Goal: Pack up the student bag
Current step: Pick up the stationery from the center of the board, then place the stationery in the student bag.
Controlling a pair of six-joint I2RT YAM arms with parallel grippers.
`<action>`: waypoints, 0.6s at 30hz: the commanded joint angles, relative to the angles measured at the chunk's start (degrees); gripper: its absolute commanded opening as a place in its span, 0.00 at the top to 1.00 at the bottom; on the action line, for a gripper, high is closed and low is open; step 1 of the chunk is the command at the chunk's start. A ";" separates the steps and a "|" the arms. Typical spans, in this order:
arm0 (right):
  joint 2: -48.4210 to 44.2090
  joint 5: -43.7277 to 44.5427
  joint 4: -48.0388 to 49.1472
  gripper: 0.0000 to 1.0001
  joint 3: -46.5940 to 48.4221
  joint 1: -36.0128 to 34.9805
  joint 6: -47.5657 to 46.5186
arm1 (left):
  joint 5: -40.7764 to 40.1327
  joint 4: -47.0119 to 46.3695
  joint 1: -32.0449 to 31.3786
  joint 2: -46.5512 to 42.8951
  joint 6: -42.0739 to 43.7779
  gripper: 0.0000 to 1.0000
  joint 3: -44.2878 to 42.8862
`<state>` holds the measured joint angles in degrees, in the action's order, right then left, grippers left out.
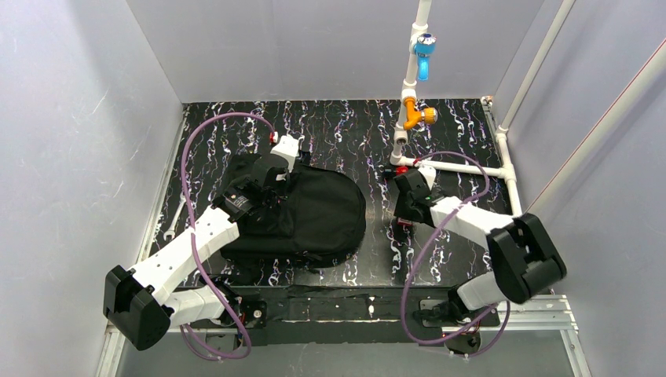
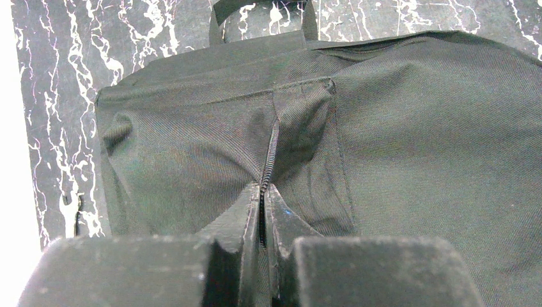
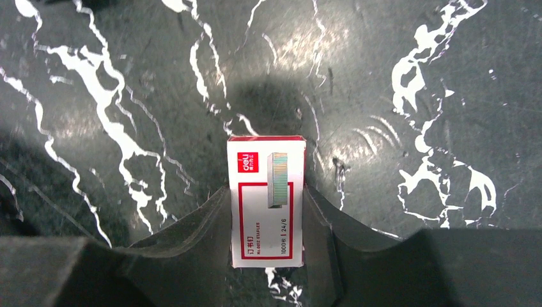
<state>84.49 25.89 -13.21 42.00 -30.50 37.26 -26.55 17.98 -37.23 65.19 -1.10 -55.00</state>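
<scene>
The student bag (image 1: 314, 212), a large black fabric backpack, lies flat on the marbled black table, left of centre. My left gripper (image 1: 263, 179) is at the bag's far left end. In the left wrist view it (image 2: 263, 192) is shut on a raised fold of the bag (image 2: 409, 128) with a line of zipper teeth (image 2: 271, 150) running into the jaws. The bag's top loop (image 2: 262, 9) lies beyond. My right gripper (image 1: 406, 216) is right of the bag. In the right wrist view it (image 3: 266, 195) is shut on a small red-and-white staple box (image 3: 266, 160), both fingers pressing its sides.
A metal wrench (image 1: 177, 216) lies by the left wall, also seen in the left wrist view (image 2: 69, 214). A white pipe frame (image 1: 408, 102) with blue and orange fittings stands at the back right, close behind my right gripper. Grey walls enclose the table.
</scene>
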 commanded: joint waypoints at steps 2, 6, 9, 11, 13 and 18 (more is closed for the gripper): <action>-12.93 -16.13 9.68 0.64 -2.60 -0.62 -3.10 | 0.83 -4.53 -0.71 -2.36 -0.68 1.00 -1.82; -15.01 -34.16 20.68 0.63 -1.72 -4.11 1.23 | 1.58 -4.53 -0.72 -2.54 -1.07 1.00 -1.98; -10.08 -38.60 26.38 0.63 1.89 -9.68 4.94 | 2.02 -4.53 -0.72 -2.81 -1.27 1.00 -1.94; -5.12 -38.69 30.04 0.63 5.56 -14.43 5.70 | 1.67 -4.68 -0.66 -3.06 -1.20 1.00 -1.76; 2.97 -40.54 32.89 0.61 12.18 -18.26 5.58 | 1.06 -4.79 -0.71 -3.22 -0.98 1.00 -1.61; 20.72 -51.37 38.40 0.59 30.61 -22.67 4.81 | 0.36 -5.48 -0.70 -4.43 -0.55 1.00 -0.92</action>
<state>95.98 -14.98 14.48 60.51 -50.76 41.85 -26.37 17.98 -37.23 64.95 -1.30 -55.00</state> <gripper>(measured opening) 0.482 0.018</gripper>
